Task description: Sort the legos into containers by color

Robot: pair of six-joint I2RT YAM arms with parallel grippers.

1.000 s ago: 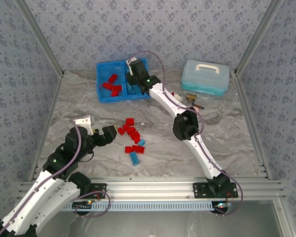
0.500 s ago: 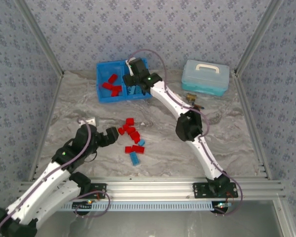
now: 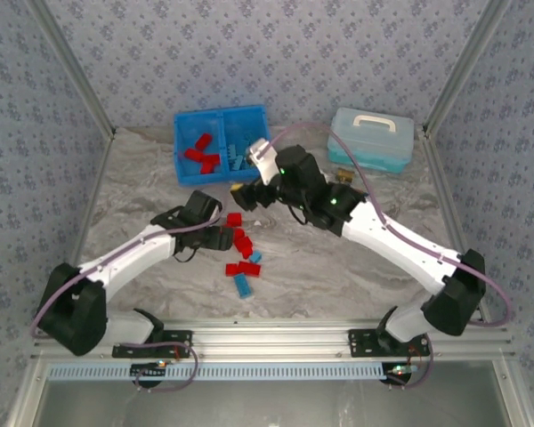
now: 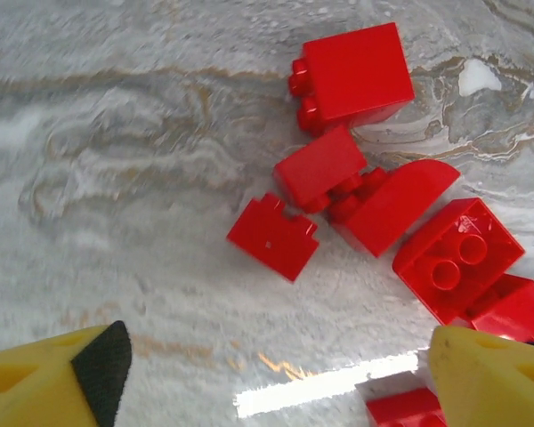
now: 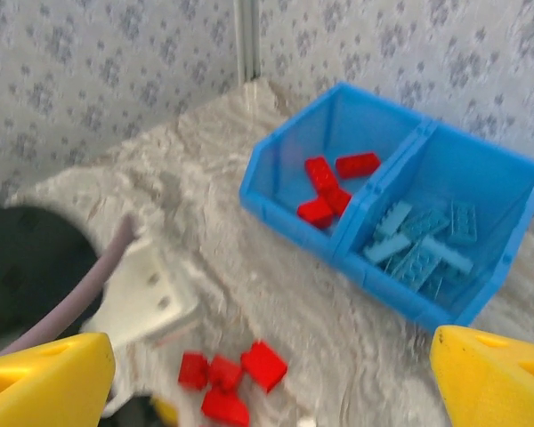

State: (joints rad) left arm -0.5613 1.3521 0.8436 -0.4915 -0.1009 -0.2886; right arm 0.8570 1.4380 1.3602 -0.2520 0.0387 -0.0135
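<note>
Left tool (image 3: 219, 234): centre-left of the overhead frame, nose right up against the loose pile. Its yellow fingers (image 4: 49, 382) sit at the two lower corners of the wrist view, spread wide with marbled table between them and a red brick beside the right-hand one.
Loose red legos (image 4: 351, 76): a tight cluster in the upper right of the left wrist view, several touching one another, and one small brick lying closest to the tool.
Loose pile from above (image 3: 239, 240): mid-frame, a string of red bricks running downward. A light blue brick (image 3: 242, 285) lies at its lower end.
Right tool (image 3: 246, 191): centre of the overhead frame, just above the pile. Its fingers (image 5: 498, 382) are wide apart and carry nothing.
Blue bin (image 5: 289, 206): upper right of the right wrist view, upper centre from overhead.
Left compartment: red bricks (image 5: 329, 187) inside.
Right compartment: light blue bricks (image 5: 418, 245) inside, heaped toward the near wall.
Teal case (image 3: 371, 138): upper right of the overhead frame, lid on, well apart from the bin.
</note>
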